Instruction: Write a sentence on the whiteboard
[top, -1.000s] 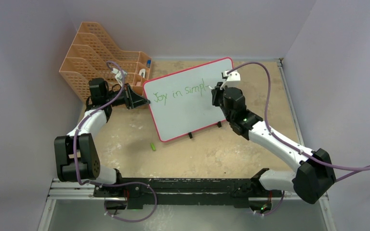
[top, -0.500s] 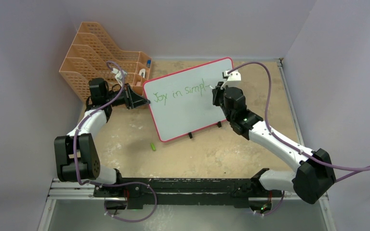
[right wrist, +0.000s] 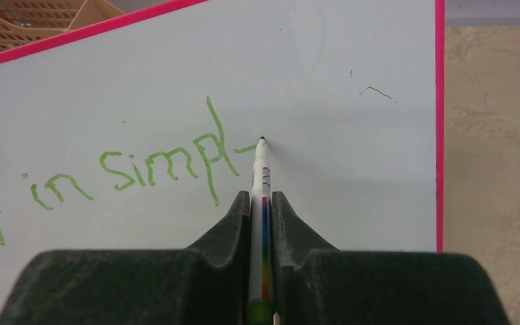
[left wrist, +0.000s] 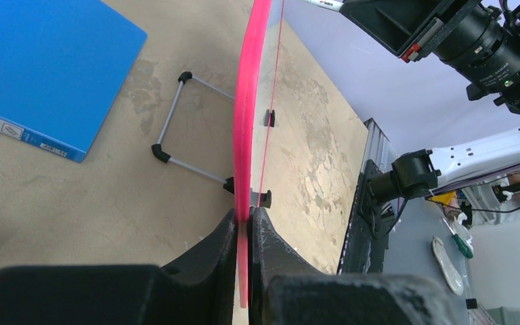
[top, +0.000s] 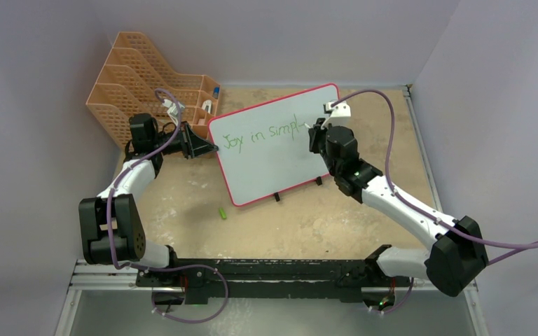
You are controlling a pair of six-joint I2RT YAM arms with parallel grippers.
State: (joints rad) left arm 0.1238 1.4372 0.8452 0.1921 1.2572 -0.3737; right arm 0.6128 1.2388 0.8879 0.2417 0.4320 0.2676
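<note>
I see the large white board with the thin pink-red frame standing on its small black feet in the middle of the tan tabletop. It is turned at an angle, with its left edge just beside the orange lattice desk organiser.

My left gripper is clenched on that left edge. In the left wrist view the pink frame runs straight up from between the two black fingers, which press it from both sides. A flat blue folder lies on the table behind the board, apart from it.

My right gripper is clamped around a slim white marker with a rainbow stripe down its barrel. The marker points up the board, and its dark tip meets the surface at the right end of a short horizontal green stroke.

The green handwritten line runs across the upper part of the board and reads "Joy in simpl", with that short stroke just after the "l". The board below the writing is blank.

A small green cap lies on the table, near the board's lower left corner but apart from it.
</note>
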